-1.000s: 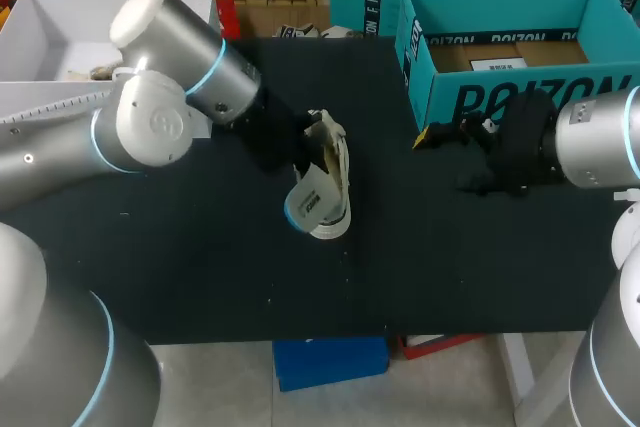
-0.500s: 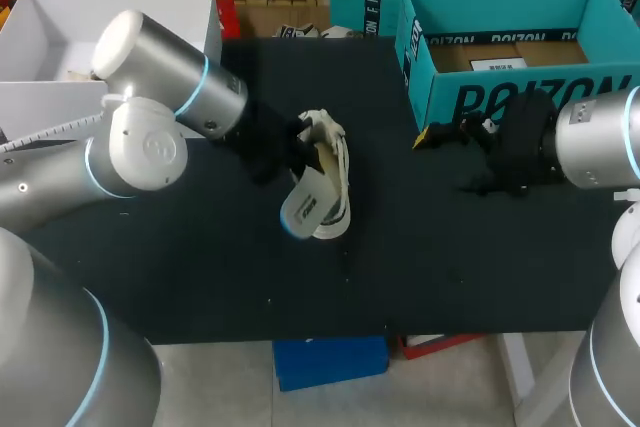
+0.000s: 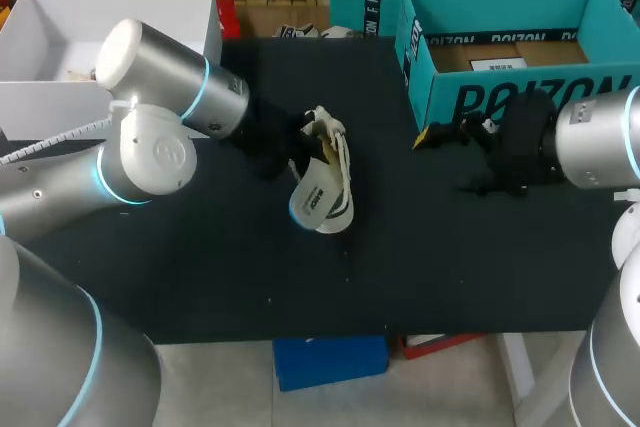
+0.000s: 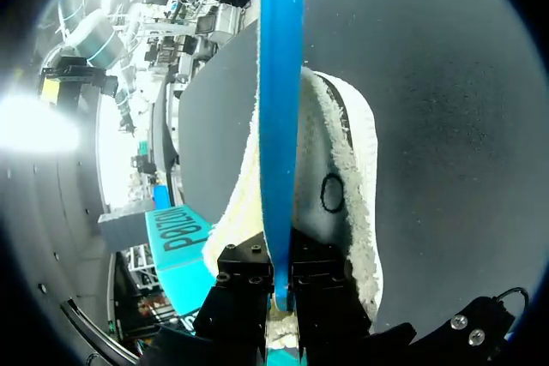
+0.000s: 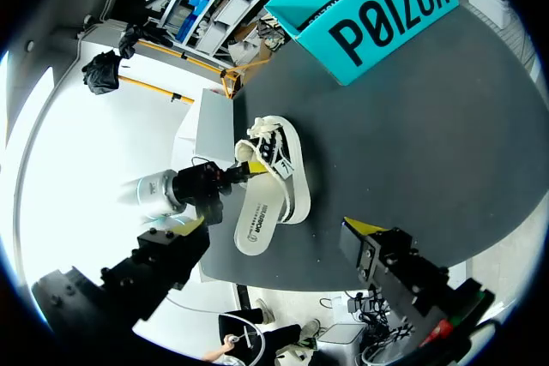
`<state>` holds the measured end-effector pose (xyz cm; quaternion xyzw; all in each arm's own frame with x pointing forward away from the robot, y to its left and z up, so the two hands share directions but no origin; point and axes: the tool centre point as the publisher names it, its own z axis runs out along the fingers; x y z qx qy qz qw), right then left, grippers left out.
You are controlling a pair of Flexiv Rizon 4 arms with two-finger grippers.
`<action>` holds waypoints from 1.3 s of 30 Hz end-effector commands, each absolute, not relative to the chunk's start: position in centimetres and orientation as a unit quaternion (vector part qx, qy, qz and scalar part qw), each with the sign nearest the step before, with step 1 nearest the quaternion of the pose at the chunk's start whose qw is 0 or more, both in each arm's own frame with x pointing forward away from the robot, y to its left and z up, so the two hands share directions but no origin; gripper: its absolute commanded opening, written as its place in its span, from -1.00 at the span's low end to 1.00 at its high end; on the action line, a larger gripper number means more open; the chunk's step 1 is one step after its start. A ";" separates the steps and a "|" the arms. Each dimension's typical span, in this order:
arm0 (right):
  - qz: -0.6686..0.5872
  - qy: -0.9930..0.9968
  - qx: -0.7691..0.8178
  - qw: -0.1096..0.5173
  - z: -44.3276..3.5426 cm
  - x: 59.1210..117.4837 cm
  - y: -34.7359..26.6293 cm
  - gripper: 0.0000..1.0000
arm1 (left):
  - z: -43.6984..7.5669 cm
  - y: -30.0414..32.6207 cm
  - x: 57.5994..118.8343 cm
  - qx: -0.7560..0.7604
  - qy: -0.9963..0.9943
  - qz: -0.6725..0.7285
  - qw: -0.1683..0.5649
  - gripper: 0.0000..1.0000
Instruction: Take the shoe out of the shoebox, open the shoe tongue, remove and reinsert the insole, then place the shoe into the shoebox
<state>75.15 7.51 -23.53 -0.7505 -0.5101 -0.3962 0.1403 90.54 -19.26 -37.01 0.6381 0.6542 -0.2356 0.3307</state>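
Shoe (image 3: 338, 179) sits mid-table (image 3: 200, 267), well apart from the teal shoebox (image 3: 500, 97). Left gripper (image 4: 280, 293) pinches the blue-backed insole (image 3: 312, 203) by one end, right up against the shoe. Right gripper (image 3: 452, 159) hangs spread wide, just beside the shoebox.

The insole (image 4: 281, 83) runs out of view.

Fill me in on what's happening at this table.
The left claw is shut on one end of the insole, holding it against the white shoe, which lies on the table, outside the teal shoebox. The right claw is open and empty, hovering near the shoebox's front. The insole is not seated inside the shoe.
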 end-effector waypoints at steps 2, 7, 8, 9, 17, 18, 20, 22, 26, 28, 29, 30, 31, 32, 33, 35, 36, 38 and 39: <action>-0.395 -0.510 -0.752 0.138 -23.5 75.2 7.7 1.00 | -38.0 -19.0 91.3 0.631 0.656 -0.232 0.345 -1.00; -0.395 -0.510 -0.752 0.138 -23.5 75.2 7.7 1.00 | -38.1 -18.8 91.5 0.627 0.660 -0.231 0.345 -1.00; -0.395 -0.510 -0.752 0.138 -23.5 75.2 7.7 1.00 | -38.0 -18.9 91.5 0.626 0.660 -0.232 0.344 -1.00; -0.395 -0.510 -0.752 0.138 -23.5 75.2 7.7 1.00 | -37.9 -18.9 91.3 0.626 0.660 -0.232 0.344 -0.80; -0.395 -0.510 -0.752 0.138 -23.5 75.2 7.7 1.00 | -36.3 -19.4 91.0 0.627 0.651 -0.244 0.353 1.00; -0.395 -0.510 -0.752 0.138 -23.5 75.2 7.7 1.00 | -36.0 -19.5 91.0 0.627 0.649 -0.247 0.354 1.00; -0.395 -0.510 -0.752 0.138 -23.5 75.2 7.7 1.00 | -35.4 -19.6 90.7 0.627 0.646 -0.252 0.355 1.00; -0.395 -0.510 -0.752 0.138 -23.5 75.2 7.7 1.00 | -35.1 -19.7 90.5 0.628 0.643 -0.259 0.353 1.00; -0.395 -0.510 -0.752 0.138 -23.5 75.2 7.7 1.00 | -34.6 -19.6 89.7 0.634 0.640 -0.273 0.338 1.00; -0.395 -0.510 -0.752 0.138 -23.5 75.2 7.7 1.00 | -34.3 -19.6 89.0 0.638 0.638 -0.282 0.328 1.00; -0.395 -0.510 -0.752 0.138 -23.5 75.2 7.7 1.00 | -34.2 -19.6 88.6 0.640 0.637 -0.286 0.320 1.00; -0.395 -0.510 -0.752 0.138 -23.5 75.2 7.7 1.00 | -34.2 -19.5 88.3 0.640 0.637 -0.291 0.316 1.00; -0.395 -0.510 -0.752 0.138 -23.5 75.2 7.7 1.00 | -34.1 -19.5 88.0 0.642 0.636 -0.293 0.312 1.00; -0.395 -0.510 -0.752 0.138 -23.5 75.2 7.7 1.00 | -34.0 -19.4 87.8 0.644 0.634 -0.295 0.309 1.00; -0.395 -0.510 -0.752 0.138 -23.5 75.2 7.7 1.00 | -33.9 -19.4 87.4 0.645 0.634 -0.297 0.306 1.00; -0.395 -0.510 -0.752 0.138 -23.5 75.2 7.7 1.00 | -33.7 -19.3 87.0 0.646 0.634 -0.300 0.301 1.00; -0.395 -0.510 -0.752 0.138 -23.5 75.2 7.7 1.00 | -33.7 -19.2 86.9 0.647 0.633 -0.303 0.298 1.00; -0.395 -0.510 -0.752 0.138 -23.5 75.2 7.7 1.00 | -33.6 -19.2 86.4 0.650 0.632 -0.308 0.288 1.00; -0.395 -0.510 -0.752 0.138 -23.5 75.2 7.7 1.00 | -33.6 -19.1 86.2 0.652 0.631 -0.310 0.283 1.00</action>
